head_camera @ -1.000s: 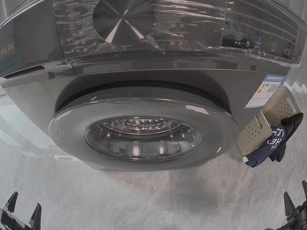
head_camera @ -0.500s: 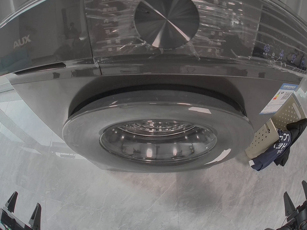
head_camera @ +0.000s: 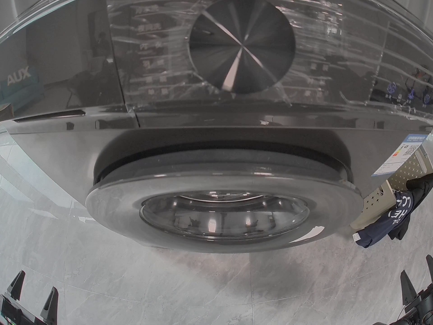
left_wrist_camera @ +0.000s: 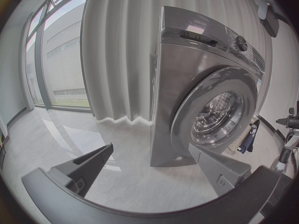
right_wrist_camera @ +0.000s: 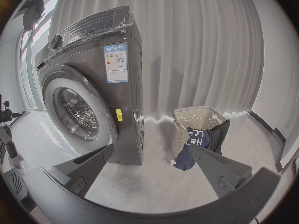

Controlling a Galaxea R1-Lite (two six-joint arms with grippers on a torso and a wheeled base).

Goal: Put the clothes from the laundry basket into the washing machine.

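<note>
The grey washing machine (head_camera: 225,127) stands close in front of me, its round glass door (head_camera: 224,214) shut. To its right sits the beige laundry basket (head_camera: 378,200), with a navy printed garment (head_camera: 389,222) and a black garment (head_camera: 418,188) draped over its rim. Low at the left, my left gripper (head_camera: 37,281) is open and empty. My right gripper (head_camera: 416,267) is low at the right, also open and empty. In the right wrist view the basket (right_wrist_camera: 194,119) and navy garment (right_wrist_camera: 190,150) lie beyond the open right gripper (right_wrist_camera: 151,150). The left gripper (left_wrist_camera: 151,150) faces the machine's door (left_wrist_camera: 218,115).
White curtains (right_wrist_camera: 199,47) hang behind the machine and basket. A tall window (left_wrist_camera: 59,53) is off to the machine's left. Grey tiled floor (head_camera: 203,285) lies open before the door.
The whole head view has shifted: the machine now looks nearer and larger, with the basket closer to the right edge. Both grippers keep their places in the picture.
</note>
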